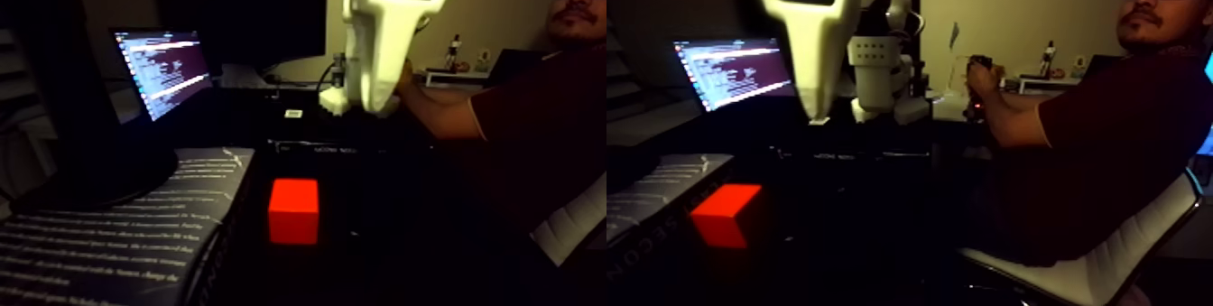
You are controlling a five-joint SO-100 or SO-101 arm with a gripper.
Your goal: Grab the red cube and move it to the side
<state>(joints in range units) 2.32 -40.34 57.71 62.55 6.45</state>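
Small bright red-orange matte cube [293, 211] on dark table [397, 237], lower middle of left half of the fixed view; lower left of right half. White plastic gripper [377, 102] hanging well above, up and to the right, apart from cube. Open or closed: cannot tell, fingers blurred together. Cube flat on one face, no clear long axis, one corner edge turned toward camera in right half

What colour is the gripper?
White: the gripper shows best in the left half of the fixed view.
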